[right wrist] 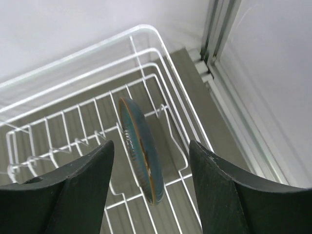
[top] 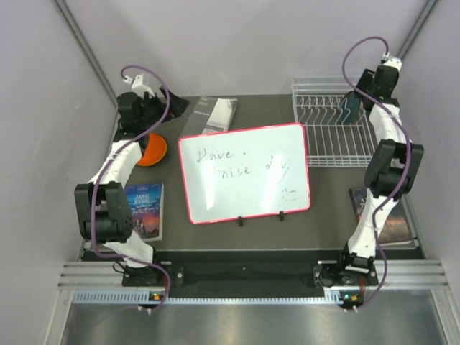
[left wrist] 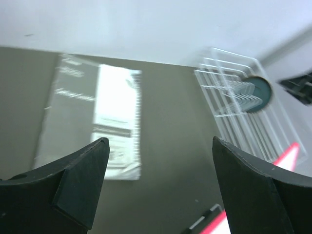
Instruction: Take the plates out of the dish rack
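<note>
Teal plate (right wrist: 140,146) upright in dish rack (right wrist: 68,57), right tool (right wrist: 151,145) open over it, left tool (left wrist: 160,141) open, well left of rack

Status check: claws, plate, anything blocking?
Left claw open, empty, facing booklet. Right claw open, poised over teal plate, which stands on edge in dish rack. Nothing seen blocking it.
</note>
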Robot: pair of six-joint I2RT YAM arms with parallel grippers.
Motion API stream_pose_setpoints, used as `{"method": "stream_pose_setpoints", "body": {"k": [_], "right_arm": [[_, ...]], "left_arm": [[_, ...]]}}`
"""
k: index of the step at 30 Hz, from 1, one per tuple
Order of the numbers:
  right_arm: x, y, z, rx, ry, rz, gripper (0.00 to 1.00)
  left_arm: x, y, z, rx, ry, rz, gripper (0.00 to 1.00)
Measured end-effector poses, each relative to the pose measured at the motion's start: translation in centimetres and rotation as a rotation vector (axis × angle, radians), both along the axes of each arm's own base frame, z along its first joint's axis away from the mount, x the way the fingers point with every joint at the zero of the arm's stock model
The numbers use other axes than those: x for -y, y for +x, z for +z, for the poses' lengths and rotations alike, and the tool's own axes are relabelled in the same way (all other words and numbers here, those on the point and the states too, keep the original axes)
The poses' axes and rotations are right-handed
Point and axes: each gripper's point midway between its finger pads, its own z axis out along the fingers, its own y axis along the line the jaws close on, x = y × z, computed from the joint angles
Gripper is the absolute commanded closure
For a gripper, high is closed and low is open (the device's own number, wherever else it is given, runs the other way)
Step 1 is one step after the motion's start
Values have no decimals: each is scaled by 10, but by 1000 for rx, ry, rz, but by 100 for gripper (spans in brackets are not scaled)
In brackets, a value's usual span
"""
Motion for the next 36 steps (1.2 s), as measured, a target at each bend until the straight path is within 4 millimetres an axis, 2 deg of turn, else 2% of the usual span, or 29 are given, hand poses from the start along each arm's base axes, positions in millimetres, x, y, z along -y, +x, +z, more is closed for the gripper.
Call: {"method": "stream_pose_setpoints", "body": {"k": [1,4,8,16,18,19,20,24,25,27,28,36], "right_arm": [[1,3,-8,-19,0,4,38],[1,7,-29,-67,6,22,41],[-1,13,-46,-108,11,48,43],[-2,22,-60,-139,14,78,48],[-2,23,-64,-148,16,81,54],[-2,24,-66,-153,15,84,65],[-2,23,-70,-161,15,87,69],[-2,22,-79,-183,10,94,77],[-2,22,-81,-187,8,97,86],[-2,22,-82,-194,-8,106,92],[-1,21,-83,-202,-29,120,100],[1,23,-83,-196,-53,123,100]], "left_arm": [[16,-3,7,18,-7,-46,10],[38,-6,17,50,-17,-111,11],[49,-8,20,63,-20,-144,11],[61,-11,22,74,-31,-181,11],[64,-11,21,71,-36,-189,11],[65,-11,20,69,-37,-191,12],[66,-10,19,65,-37,-193,11],[67,-10,17,64,-37,-193,12],[67,-10,18,65,-37,-193,12],[67,-10,17,64,-37,-193,12],[66,-10,17,64,-37,-193,12],[66,-10,17,64,-36,-192,12]]}}
